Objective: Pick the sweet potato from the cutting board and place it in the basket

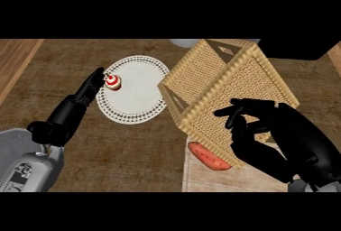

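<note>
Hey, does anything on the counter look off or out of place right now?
Yes. The wicker basket looks tipped, its lower corner overlapping the cutting board and partly covering the sweet potato. The right hand is holding the basket.

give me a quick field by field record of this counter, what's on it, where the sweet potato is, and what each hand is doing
sweet potato: lying on the cutting board, at the basket's near corner, not held
basket: woven, tilted, open side facing the view, nothing visible inside
right hand: in front of the basket, fingers curled, holding the basket
left hand: open, fingers straight, beside the doily
doily: white, round, left of the basket
small red-and-white object: on the doily's left edge
task state: sweet potato not yet picked
</note>
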You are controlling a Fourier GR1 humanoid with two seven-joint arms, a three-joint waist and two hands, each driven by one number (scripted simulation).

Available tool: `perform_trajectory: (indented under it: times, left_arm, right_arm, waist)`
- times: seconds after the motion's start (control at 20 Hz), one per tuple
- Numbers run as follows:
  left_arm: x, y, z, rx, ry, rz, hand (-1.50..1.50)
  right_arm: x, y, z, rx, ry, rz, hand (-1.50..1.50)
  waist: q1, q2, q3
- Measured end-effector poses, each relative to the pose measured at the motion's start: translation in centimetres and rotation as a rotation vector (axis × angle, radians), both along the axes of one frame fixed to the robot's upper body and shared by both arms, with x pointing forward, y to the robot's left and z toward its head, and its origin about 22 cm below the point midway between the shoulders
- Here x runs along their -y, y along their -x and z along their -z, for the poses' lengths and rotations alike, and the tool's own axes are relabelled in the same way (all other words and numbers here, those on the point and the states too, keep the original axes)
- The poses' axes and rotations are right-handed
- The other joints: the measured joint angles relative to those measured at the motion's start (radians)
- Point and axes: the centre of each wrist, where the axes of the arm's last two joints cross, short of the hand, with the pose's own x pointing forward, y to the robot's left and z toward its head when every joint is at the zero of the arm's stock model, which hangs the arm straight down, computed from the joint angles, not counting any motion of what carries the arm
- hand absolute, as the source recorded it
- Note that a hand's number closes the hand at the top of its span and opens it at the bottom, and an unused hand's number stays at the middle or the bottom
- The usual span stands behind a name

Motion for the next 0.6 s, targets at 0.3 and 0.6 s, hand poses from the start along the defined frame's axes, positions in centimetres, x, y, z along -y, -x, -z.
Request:
perform_trajectory:
  times: [0.3,0.6]
  left_arm:
    - [0.3,-0.1,0.1,-0.010,0.004,0.009,0.00]
    - [0.3,-0.5,-0.2,-0.001,0.001,0.007,0.00]
  right_arm:
    - [-0.2,-4.9,-2.4,-0.022,0.044,0.076,1.50]
    - [-0.2,-10.5,-5.9,-0.043,0.113,0.166,1.50]
  waist:
    - [0.009,0.002,0.004]
    - [0.011,0.005,0.007]
